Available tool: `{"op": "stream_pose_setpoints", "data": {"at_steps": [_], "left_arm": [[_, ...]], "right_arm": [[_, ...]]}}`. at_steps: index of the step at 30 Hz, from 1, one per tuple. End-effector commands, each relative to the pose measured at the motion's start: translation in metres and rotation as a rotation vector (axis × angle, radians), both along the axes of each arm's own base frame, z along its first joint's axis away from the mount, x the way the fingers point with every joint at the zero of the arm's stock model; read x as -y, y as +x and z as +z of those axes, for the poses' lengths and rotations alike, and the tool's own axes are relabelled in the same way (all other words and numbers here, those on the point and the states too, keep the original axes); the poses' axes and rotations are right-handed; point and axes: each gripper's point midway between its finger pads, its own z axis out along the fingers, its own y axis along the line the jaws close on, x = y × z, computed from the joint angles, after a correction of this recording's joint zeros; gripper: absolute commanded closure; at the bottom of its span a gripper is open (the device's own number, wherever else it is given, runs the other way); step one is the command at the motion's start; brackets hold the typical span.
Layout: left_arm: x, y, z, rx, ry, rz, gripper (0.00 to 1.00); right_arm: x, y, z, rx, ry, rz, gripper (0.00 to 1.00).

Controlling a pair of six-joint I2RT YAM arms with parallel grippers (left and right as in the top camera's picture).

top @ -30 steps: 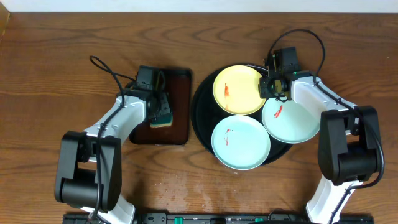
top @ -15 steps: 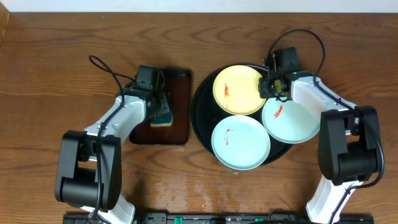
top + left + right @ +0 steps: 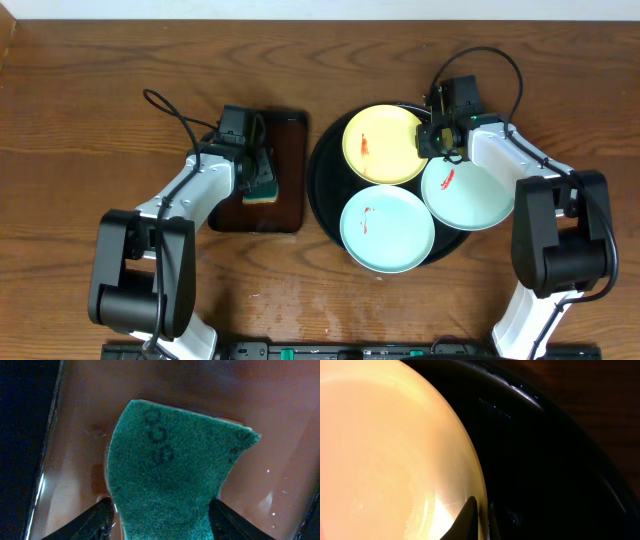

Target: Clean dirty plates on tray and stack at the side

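The round black tray (image 3: 325,195) holds three plates, each with a red smear: a pale yellow plate (image 3: 385,145) at the back, a mint plate (image 3: 388,228) in front and another mint plate (image 3: 468,195) at the right. My right gripper (image 3: 428,140) is shut on the right rim of the yellow plate (image 3: 385,450), one finger on top and one under (image 3: 481,517). My left gripper (image 3: 258,180) is part open around a green sponge (image 3: 170,470) over the brown rectangular tray (image 3: 290,135), a finger at each side (image 3: 160,520).
The brown tray's wet glossy floor (image 3: 75,450) shows in the left wrist view. The black tray's raised rim (image 3: 555,415) curves past the right gripper. Bare wood tabletop (image 3: 80,120) lies to the left and in front.
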Motion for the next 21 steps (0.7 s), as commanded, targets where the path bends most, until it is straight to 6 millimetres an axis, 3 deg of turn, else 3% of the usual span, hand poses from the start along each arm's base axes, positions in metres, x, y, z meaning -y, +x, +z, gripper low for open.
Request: {"op": "stream_pose_setpoints", "data": {"at_steps": [1,8,18,21], "left_arm": [[-0.004,0.000,-0.006,-0.008,0.012,0.011,0.36],[-0.003,0.006,0.011,0.031,0.006,0.012,0.35],[-0.006,-0.014,-0.014,-0.052,0.020,0.009,0.29],[-0.005,-0.015,-0.019,-0.061,0.021,0.008,0.33]], "right_arm": [[-0.005,0.004,0.013,0.029,0.011,0.013,0.92],[-0.005,0.004,0.013,0.029,0.010,0.013,0.91],[-0.005,0.004,0.013,0.029,0.010,0.014,0.91],[-0.005,0.004,0.013,0.029,0.010,0.013,0.91]]}}
